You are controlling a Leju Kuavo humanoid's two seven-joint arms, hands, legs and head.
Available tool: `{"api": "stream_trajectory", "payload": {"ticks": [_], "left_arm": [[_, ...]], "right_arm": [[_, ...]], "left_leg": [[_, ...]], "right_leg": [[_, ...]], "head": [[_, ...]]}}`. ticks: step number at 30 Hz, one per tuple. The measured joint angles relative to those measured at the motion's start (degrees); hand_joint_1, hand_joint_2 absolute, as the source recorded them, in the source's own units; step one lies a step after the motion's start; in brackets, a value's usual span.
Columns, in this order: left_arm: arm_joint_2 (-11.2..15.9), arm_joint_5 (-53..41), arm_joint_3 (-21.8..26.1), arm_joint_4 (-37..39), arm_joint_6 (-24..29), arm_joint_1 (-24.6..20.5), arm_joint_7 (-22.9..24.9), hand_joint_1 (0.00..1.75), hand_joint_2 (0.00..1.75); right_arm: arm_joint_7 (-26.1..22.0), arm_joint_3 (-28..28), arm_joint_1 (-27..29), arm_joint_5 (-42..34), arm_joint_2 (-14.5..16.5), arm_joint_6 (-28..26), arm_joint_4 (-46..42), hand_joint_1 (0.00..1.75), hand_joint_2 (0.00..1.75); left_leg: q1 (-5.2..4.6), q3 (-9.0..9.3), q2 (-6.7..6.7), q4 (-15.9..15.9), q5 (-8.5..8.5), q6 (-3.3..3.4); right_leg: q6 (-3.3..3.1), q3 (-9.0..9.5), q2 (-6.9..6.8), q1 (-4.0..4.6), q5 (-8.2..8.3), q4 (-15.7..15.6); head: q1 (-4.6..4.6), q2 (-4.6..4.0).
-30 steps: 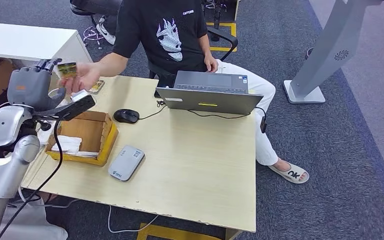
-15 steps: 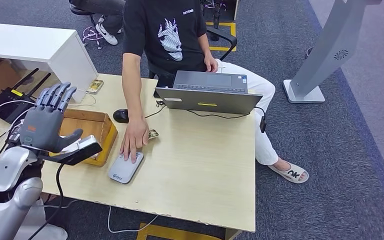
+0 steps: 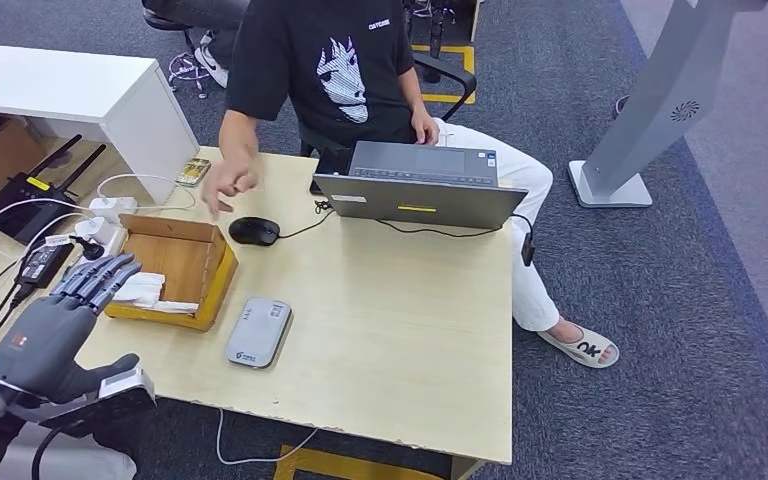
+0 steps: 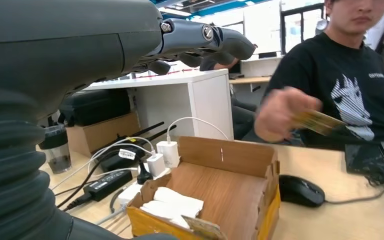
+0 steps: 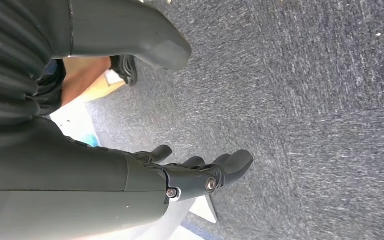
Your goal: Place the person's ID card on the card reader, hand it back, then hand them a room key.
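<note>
Reaching next into the cardboard box (image 3: pixel 198 275) at the desk's left edge, the empty left hand (image 3: pixel 55 325), fingers apart, should descend slowly for a key.

- Grey card reader (image 3: pixel 258 331), flat with rounded corners, is lying on the wooden table just beside the cardboard box.
- Yellowish ID card (image 4: pixel 320 121) is being held in the person's raised hand, blurred.
</note>
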Motion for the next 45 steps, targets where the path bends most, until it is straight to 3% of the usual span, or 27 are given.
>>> {"api": "stream_trajectory", "payload": {"ticks": [9,12,21,35,45], "left_arm": [[5.18,-0.10,8.04,-6.50,-3.78,8.97,1.89,0.00,1.75],[6.28,-4.13,10.76,-7.53,-3.87,9.82,3.05,0.00,1.75],[5.02,-15.49,6.76,1.27,0.13,1.47,6.69,0.00,1.75],[-0.08,-20.58,-0.32,16.00,2.61,-7.82,8.05,0.00,1.75],[-3.67,-22.01,-2.81,23.41,3.73,-11.52,8.28,0.00,1.75]], "right_arm": [[0.11,-1.43,-0.11,-0.68,0.69,0.05,-0.44,0.00,1.75],[0.43,-1.92,-0.16,-0.60,1.09,0.20,-0.68,0.00,1.75],[0.51,-2.25,-0.33,1.10,1.66,0.88,-1.20,0.00,1.75],[0.40,-2.25,-0.37,2.81,1.66,1.22,-1.36,0.00,1.75],[0.14,-2.25,-0.43,3.61,1.58,1.22,-1.36,0.00,1.75]], "left_leg": [[0.03,-0.01,-0.05,0.00,0.00,-0.01],[0.02,0.00,-0.10,0.00,0.00,-0.01],[0.03,0.03,-0.16,0.00,0.06,-0.03],[0.02,0.02,-0.13,0.01,0.06,-0.03],[0.01,0.01,-0.11,0.01,0.06,-0.03]], "right_leg": [[-0.03,-0.02,-0.02,0.03,0.01,0.00],[-0.04,-0.07,-0.09,0.03,-0.03,0.00],[-0.08,0.04,-0.19,0.03,0.00,0.00],[-0.06,0.01,-0.15,0.02,0.04,0.00],[-0.06,-0.02,-0.12,0.01,0.04,0.00]], "head": [[0.00,0.01],[0.00,0.01],[0.07,-0.01],[0.05,0.00],[0.05,-0.01]]}}
